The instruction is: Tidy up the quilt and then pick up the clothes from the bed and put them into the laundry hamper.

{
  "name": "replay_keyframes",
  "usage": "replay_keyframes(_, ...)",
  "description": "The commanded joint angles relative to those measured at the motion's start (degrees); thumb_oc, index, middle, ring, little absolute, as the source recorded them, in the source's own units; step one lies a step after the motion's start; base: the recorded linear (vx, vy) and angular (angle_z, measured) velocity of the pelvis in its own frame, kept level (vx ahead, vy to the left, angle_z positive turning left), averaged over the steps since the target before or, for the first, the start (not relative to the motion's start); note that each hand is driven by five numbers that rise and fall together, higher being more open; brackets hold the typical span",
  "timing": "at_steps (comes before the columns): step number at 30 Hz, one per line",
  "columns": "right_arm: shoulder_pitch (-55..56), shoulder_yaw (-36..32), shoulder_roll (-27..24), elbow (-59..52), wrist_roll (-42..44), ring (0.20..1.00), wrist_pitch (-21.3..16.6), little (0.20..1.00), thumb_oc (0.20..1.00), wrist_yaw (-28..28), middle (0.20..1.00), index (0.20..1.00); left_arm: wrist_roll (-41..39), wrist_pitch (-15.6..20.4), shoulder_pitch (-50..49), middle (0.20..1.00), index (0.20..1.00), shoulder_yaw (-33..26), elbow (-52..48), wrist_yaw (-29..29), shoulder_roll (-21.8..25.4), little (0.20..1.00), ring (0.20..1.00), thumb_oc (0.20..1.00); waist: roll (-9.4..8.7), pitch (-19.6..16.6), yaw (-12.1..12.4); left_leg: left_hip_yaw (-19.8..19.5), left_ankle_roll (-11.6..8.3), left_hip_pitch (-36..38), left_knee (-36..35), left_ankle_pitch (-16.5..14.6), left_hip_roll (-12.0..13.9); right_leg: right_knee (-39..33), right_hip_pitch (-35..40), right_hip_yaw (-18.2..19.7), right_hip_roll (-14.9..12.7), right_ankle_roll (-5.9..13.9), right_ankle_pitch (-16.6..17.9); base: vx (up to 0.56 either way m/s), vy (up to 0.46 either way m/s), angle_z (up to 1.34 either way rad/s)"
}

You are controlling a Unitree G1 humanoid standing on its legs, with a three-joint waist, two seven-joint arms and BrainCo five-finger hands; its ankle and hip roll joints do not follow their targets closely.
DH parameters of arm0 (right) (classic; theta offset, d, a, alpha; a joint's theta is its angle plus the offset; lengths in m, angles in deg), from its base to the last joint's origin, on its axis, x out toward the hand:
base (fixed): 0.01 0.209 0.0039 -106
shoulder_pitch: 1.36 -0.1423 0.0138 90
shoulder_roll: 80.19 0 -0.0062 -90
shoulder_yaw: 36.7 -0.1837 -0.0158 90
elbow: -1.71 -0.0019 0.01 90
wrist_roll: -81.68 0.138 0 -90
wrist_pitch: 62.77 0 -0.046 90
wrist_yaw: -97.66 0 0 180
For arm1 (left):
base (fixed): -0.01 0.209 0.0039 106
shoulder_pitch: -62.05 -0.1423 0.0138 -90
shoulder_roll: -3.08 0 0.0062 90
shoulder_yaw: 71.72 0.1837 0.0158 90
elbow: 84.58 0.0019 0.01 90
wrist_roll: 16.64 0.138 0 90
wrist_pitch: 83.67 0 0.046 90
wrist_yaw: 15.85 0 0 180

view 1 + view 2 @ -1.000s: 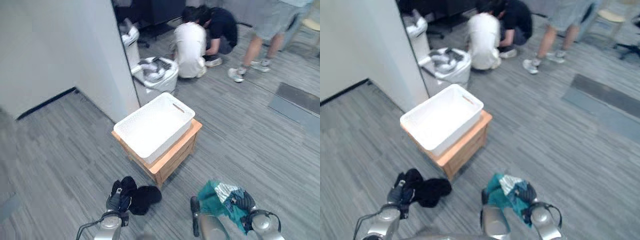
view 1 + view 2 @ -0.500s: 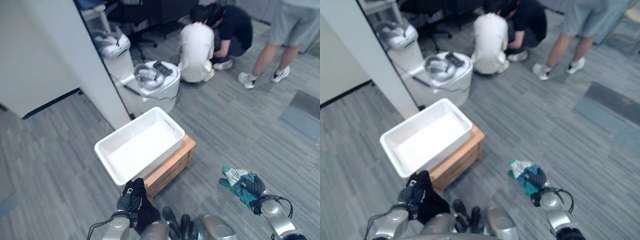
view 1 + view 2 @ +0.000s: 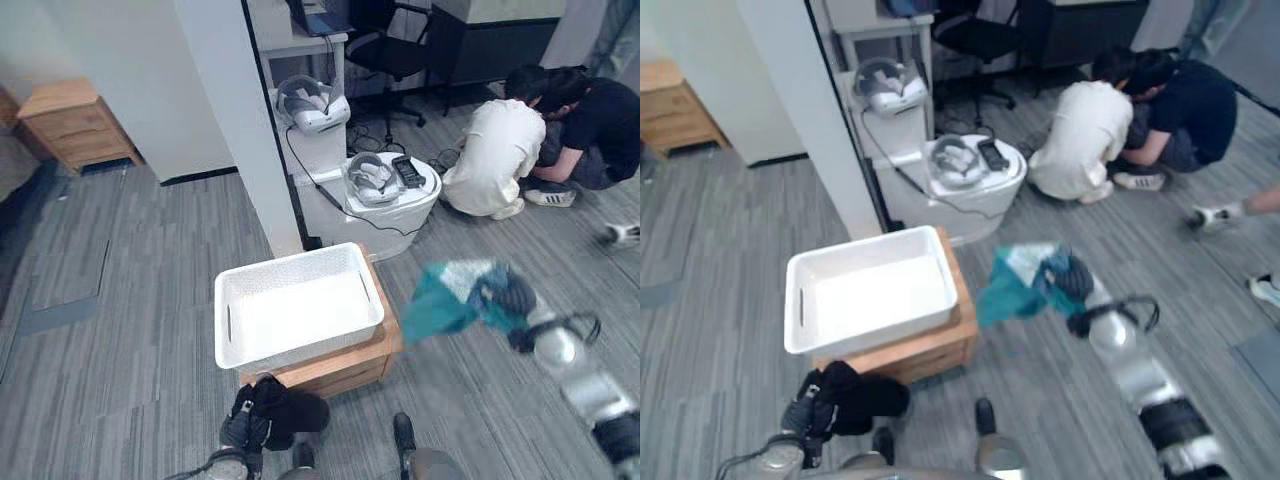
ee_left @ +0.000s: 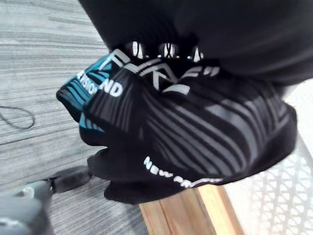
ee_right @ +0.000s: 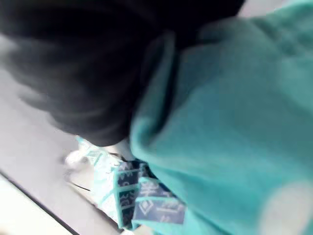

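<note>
- The white basket (image 3: 298,305) is sitting empty on a low wooden stand (image 3: 345,368), pretty much centre of the scene, just in front of the robot.
- The right hand (image 3: 510,298) is up at the right, level with the basket's right end but off to the side of it, not over it yet. It's got a teal shirt (image 3: 445,298) bunched up in it.
- The teal stuff droops toward the basket side, so it's soft, light and floppy. No weight worry, the catch is loose ends hanging out and snagging on the rim.
- The left hand (image 3: 240,428) is low and near, just in front of the stand, with dark clothes (image 3: 283,412) balled around it. The fingers are buried in the fabric, so I honestly can't tell how they sit. Same story with the right hand's fingers.
- In the left wrist view the dark clothes (image 4: 195,127) look like thin, stretchy sportswear with white lettering, probably a bit slick.
- My guess: hold both by the middle of the bundle, not an edge, so they drop in as one lump.
- Far right, two people (image 3: 540,135) are crouched on the floor, well clear of the basket.
</note>
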Motion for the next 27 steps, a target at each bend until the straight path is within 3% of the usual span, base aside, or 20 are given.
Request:
replay_keyframes(1,-11.4,2.6,-0.9,-0.9,2.2,0.2,-4.7,0.2,0.2,0.9,0.2,0.2,-3.4,3.8,4.8,0.2,0.2,1.9,-2.9,-0.7,5.0,0.2,0.2,0.2,-2.25,0.9,2.4,1.5,-1.09,1.9,0.5,-4.6,-3.0,3.7,-1.8,0.7,-5.5,3.21,-5.9,0.02,-0.073,0.04)
replay_keyframes(8,-30.1,11.1,-0.5,5.4,2.0,0.2,-4.2,0.2,0.2,2.7,0.2,0.2,-7.4,6.0,5.8,0.2,0.2,4.6,-9.4,-1.5,6.0,0.2,0.2,0.2,-0.62,1.8,4.4,-1.3,-2.22,-2.1,0.0,-2.3,-2.7,3.2,-2.5,-2.6,-5.8,2.49,-6.1,-0.03,-0.021,0.2)
replay_keyframes(13,-36.5,13.4,-0.2,9.7,1.0,0.2,-3.3,0.2,0.2,4.3,0.2,0.2,-9.5,7.1,6.1,0.2,0.2,4.7,-14.8,-2.0,7.0,0.2,0.2,0.2,0.48,2.8,5.8,-3.8,-3.04,-5.3,0.0,-1.2,-2.9,3.3,-3.5,-5.6,-6.2,2.43,-6.1,-0.05,0.005,0.46)
replay_keyframes(18,-32.0,11.1,2.2,5.0,0.2,0.2,-2.7,0.2,0.2,4.3,0.2,0.2,-11.0,6.9,3.6,0.2,0.2,3.0,-20.2,-1.4,7.1,0.2,0.2,0.2,1.04,3.1,6.6,-5.4,-3.52,-6.7,0.0,-0.8,-3.1,3.3,-2.6,-8.1,-6.6,2.38,-6.5,-0.01,0.026,0.34)
replay_keyframes(27,-24.8,11.1,5.8,-0.9,-1.6,0.2,-2.9,0.2,0.2,1.7,0.2,0.2,-10.2,6.1,3.3,0.2,0.2,2.7,-20.7,-1.3,6.2,0.2,0.2,0.2,0.78,3.5,6.3,-4.9,-3.49,-6.4,0.0,-1.1,-3.3,3.2,-2.3,-7.9,-7.0,2.32,-6.5,0.0,0.004,0.0)
